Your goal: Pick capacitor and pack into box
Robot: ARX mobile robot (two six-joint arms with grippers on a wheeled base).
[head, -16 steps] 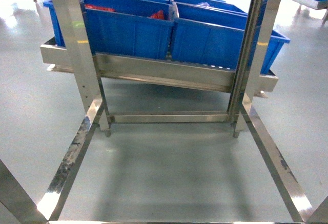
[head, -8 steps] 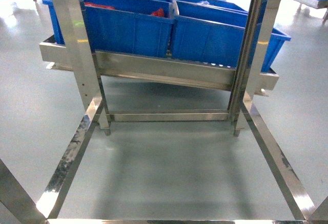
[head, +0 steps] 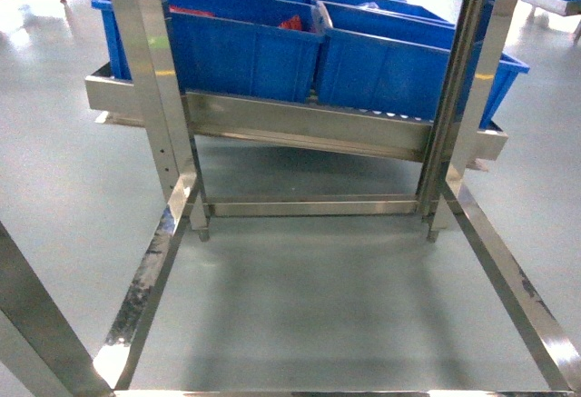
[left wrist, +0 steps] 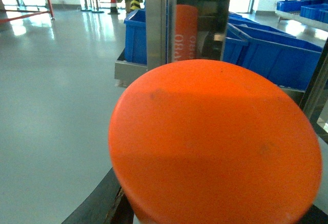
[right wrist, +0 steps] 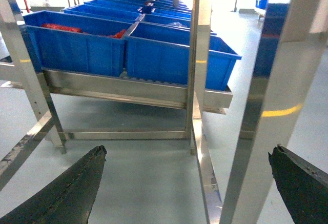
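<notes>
capacitors are not clearly seen at this moment, and the pink box is in no view; so the step in hand, as i judge, is to approach the rack with the orange thing already in the left gripper.

steel rack (head: 300,129) stands ahead of both arms, beyond reach as it seems. on its tilted shelf sit the blue bins (head: 245,47), in rows going away from the right gripper (right wrist: 187,183). red items (right wrist: 61,27) lie in the bin ahead and to the left of that gripper; whether they are the capacitors i cannot tell.

right gripper is spread wide, its two dark fingers (right wrist: 66,190) far apart at the bottom corners of its wrist view, nothing between them. left gripper is partly closed: a big orange round cap (left wrist: 215,147) fills the wrist view directly in front of it, so most likely it holds that.

to do this well, the base should come square to the shelf, keep the arms away from the upright posts (head: 150,79), and stop where the bin ahead of the right gripper can be reached from above.
</notes>
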